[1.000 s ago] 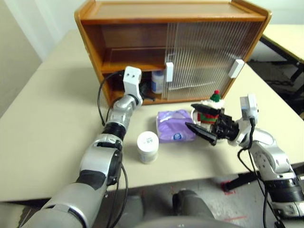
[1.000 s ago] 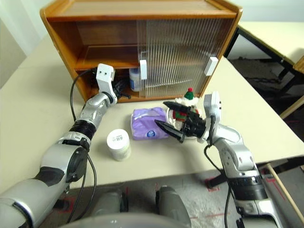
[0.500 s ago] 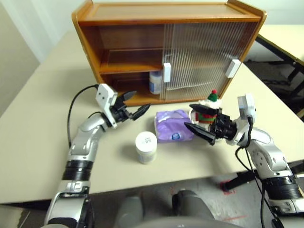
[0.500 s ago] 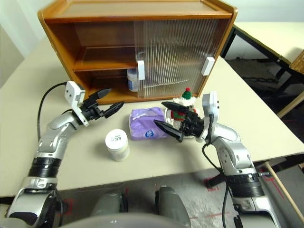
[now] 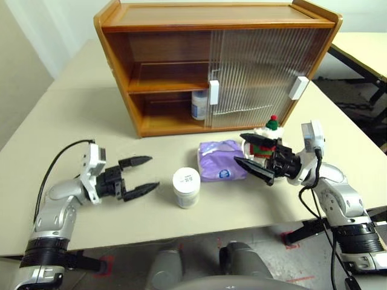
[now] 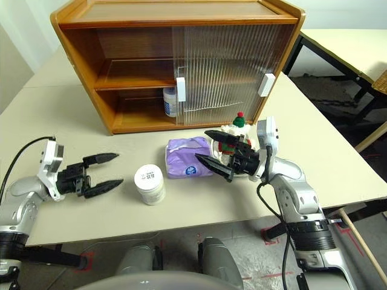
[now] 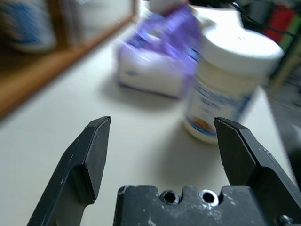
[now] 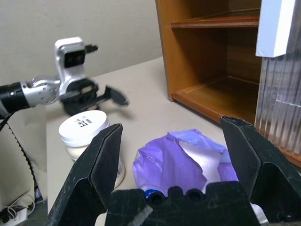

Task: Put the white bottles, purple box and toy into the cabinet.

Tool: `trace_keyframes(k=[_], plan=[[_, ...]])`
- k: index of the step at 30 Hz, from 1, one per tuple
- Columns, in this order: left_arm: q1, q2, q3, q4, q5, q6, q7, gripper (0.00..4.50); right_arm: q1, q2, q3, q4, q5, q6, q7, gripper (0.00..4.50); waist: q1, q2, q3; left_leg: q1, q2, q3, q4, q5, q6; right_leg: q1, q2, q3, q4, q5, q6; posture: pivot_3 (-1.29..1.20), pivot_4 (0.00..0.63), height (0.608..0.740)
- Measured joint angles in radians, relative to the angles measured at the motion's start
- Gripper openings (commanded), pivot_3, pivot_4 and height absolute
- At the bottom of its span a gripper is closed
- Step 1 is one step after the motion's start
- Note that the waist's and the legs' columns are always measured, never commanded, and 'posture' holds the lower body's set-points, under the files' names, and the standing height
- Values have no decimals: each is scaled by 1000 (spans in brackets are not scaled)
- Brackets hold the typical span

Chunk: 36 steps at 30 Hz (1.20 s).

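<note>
While half shut, cabinet (image 5: 181,66); one bottle (image 5: 198,104) inside.

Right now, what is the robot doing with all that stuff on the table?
It is tidying things into the cabinet. One white bottle already stands on the bottom shelf. The left gripper is open and empty, pointing at the other white bottle on the table. The right gripper is open too, beside the purple box and the toy, which are not put away yet.

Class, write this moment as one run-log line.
left end effector: open, empty | white bottle: on table | second bottle: in cabinet | right end effector: open
</note>
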Motion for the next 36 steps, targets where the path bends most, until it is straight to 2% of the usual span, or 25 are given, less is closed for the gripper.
trace_keyframes(k=[5,14,25,27,30,31,36], plan=[[4,-5,-75,12,32,-43,-48,4450,-6,0,0,12,0,0,11,4500,8,0,0,0,0,0,0,0,0,0,0,0,1,-1,0,114,0,740],[-77,-96,-172,100,112,-96,-15,4450,-12,1,5,11,-1,1,11,4500,4,1,-1,0,1,1,0,0,0,0,2,1,1,-1,1,99,0,740],[-107,-145,-213,126,146,-133,0,4450,-12,-7,5,-9,-1,18,0,4500,10,6,-4,0,-1,0,0,0,1,1,1,2,1,-2,4,87,0,740],[-108,-158,-220,126,146,-137,0,4083,-12,-7,5,-14,-1,20,-1,4500,10,7,-5,0,-1,0,0,0,1,1,1,2,1,-2,5,87,0,740],[-108,-175,-230,126,146,-145,0,3162,-10,-7,5,-25,-1,21,-1,4500,10,7,-5,0,-2,0,0,0,1,1,1,3,1,-2,5,86,0,740],[-108,-176,-230,126,146,-145,0,2992,-9,-7,5,-25,-1,21,-1,4500,11,8,-5,0,-2,0,0,0,1,2,1,3,1,-3,5,87,0,740],[-110,-183,-234,128,147,-148,-1,2991,-1,-7,5,-25,-1,21,-1,4500,10,8,-5,0,-2,-1,0,0,1,2,1,3,0,-3,6,88,0,740]])
